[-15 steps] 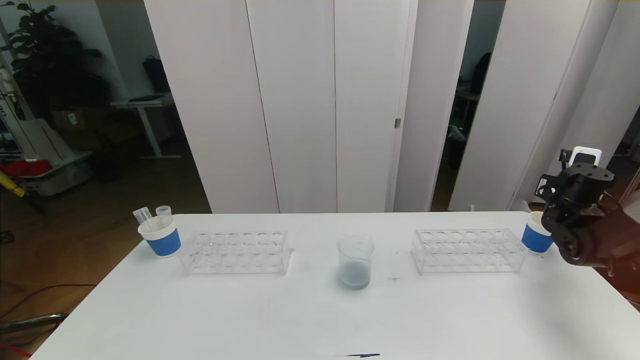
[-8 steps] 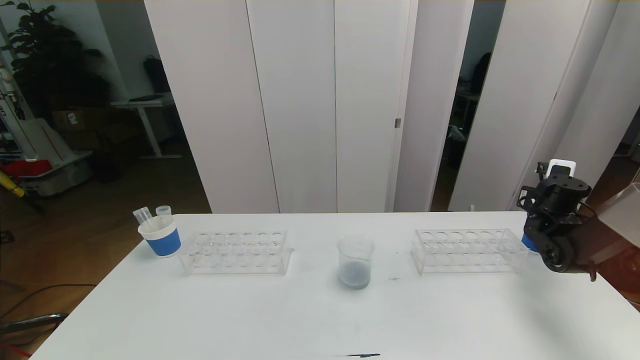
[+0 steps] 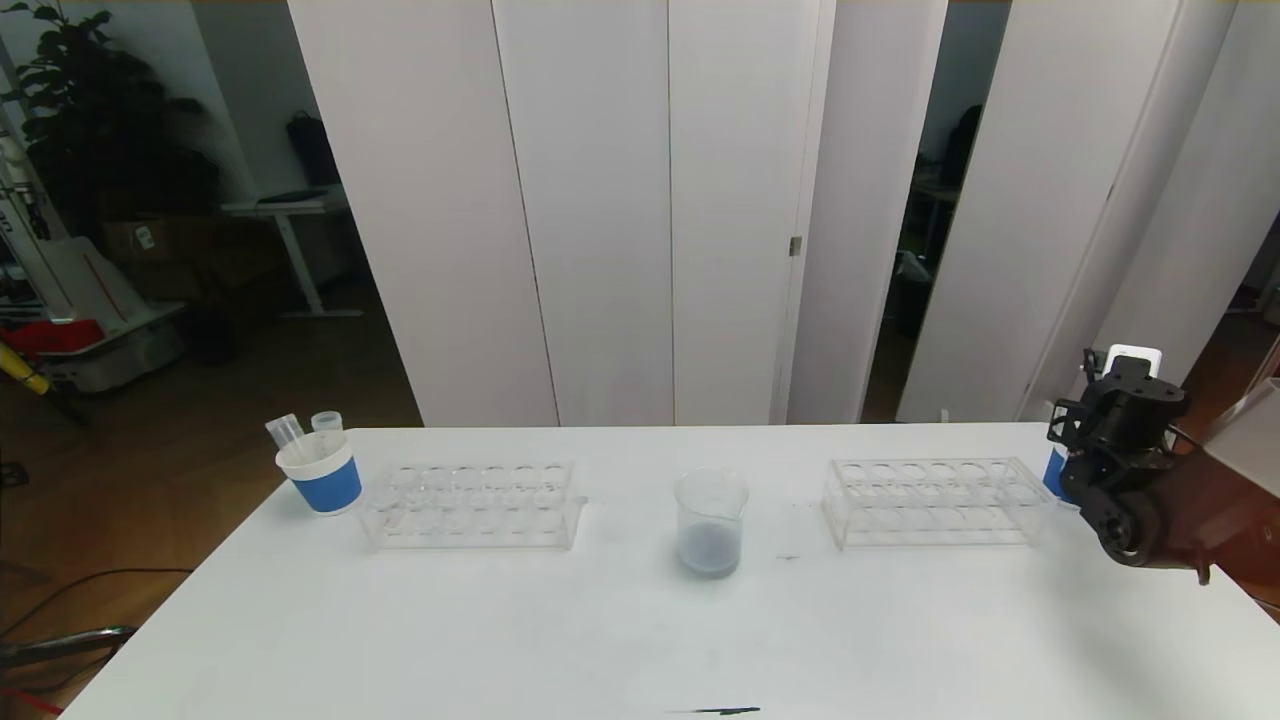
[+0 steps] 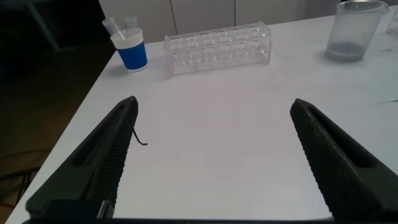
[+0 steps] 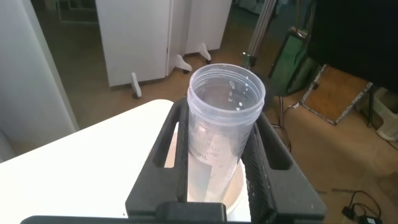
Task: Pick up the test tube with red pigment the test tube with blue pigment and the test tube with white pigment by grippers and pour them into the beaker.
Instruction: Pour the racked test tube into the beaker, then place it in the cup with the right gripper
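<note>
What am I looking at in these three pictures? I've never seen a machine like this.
It is a robot with two arms, each ending in a pincer called a gripper. The wide picture comes from a camera on its head; the other two come from cameras on its wrists. On the white table stand a clear beaker holding greyish-blue liquid, two clear tube racks, and a blue paper cup with two tubes in it. The left gripper hangs open above the table, holding nothing. The right gripper, at the table's right edge, is shut on a clear test tube over a white-rimmed cup.
</note>
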